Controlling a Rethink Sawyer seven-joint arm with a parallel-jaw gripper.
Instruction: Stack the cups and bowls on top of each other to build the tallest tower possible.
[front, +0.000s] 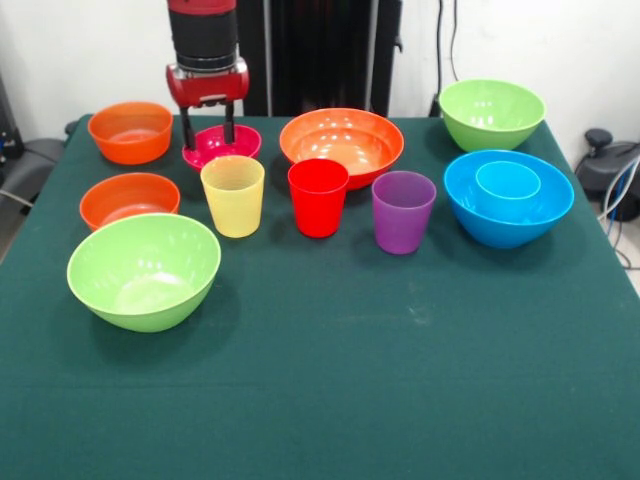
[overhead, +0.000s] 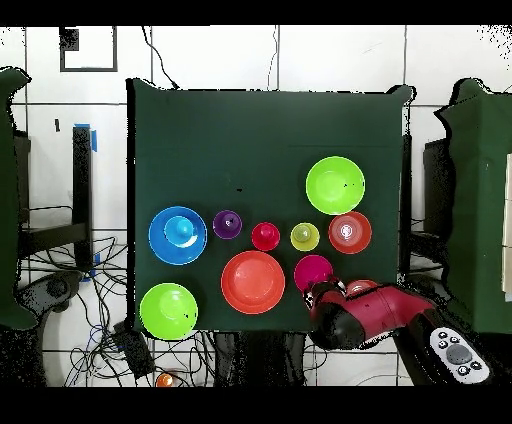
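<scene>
My gripper hangs at the small magenta bowl at the back left, open. One finger is at the bowl's left rim and the other is inside it. In a row in front stand the yellow cup, the red cup and the purple cup. The light blue cup sits inside the large blue bowl at the right. The wide orange bowl is behind the red cup. Two small orange bowls and a lime green bowl are at the left. A second lime green bowl is at the back right.
The green table stretches bare in front of the cups. In the overhead view my red arm reaches in from the bottom right and covers part of the table beside the magenta bowl. Cables lie on the floor around the table.
</scene>
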